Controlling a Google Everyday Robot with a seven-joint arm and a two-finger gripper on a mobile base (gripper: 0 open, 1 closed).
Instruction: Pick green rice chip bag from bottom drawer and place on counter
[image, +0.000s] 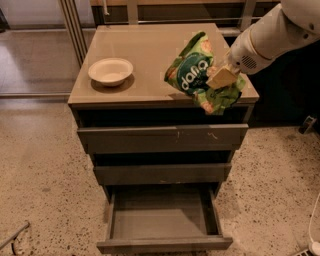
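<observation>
The green rice chip bag (197, 75) hangs in the air over the front right part of the counter (150, 55), tilted, its dark green circle with white lettering facing me. My gripper (221, 77) is shut on the bag's right side, reaching in from the white arm (272, 35) at the upper right. The bottom drawer (162, 220) is pulled open below and shows nothing inside.
A white bowl (111, 71) sits on the counter's left side. Two wider drawers (162, 137) above the bottom one are shut. Speckled floor surrounds the cabinet. A railing and glass panels stand behind it.
</observation>
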